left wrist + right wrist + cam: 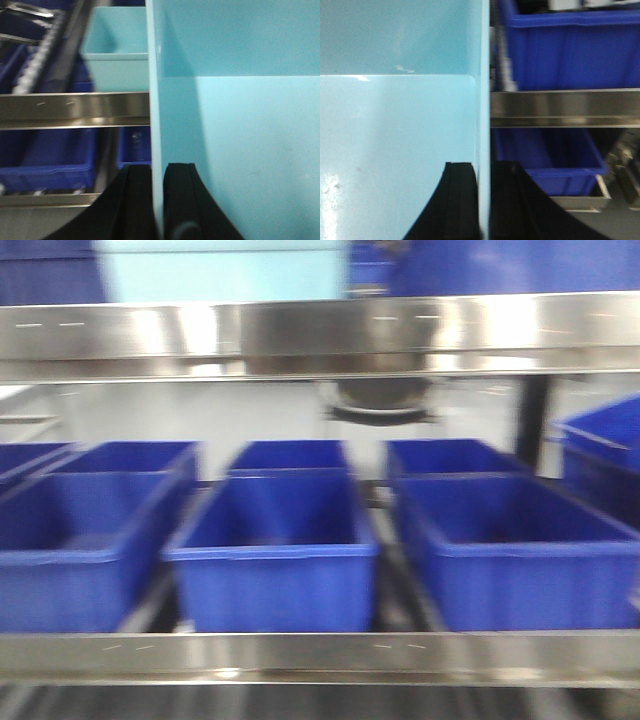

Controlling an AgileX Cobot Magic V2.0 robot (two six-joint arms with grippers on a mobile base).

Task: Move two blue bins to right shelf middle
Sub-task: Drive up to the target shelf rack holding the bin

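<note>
The pale blue bin [240,125] hangs before the steel shelf [75,107], the left gripper [157,200] clamping its 9 o'clock wall and the right gripper [482,200] its 3 o'clock wall. It looks light, stiff and slick, so even grips on both walls suit it.

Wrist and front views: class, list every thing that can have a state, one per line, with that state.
held pale bin, upright, empty, clamped at two walls
left gripper, shut on held pale bin
right gripper, shut on held pale bin
second pale bin, upright, ungripped
dark blue bins, upright, lower ones empty, an upper one with things in it
</note>
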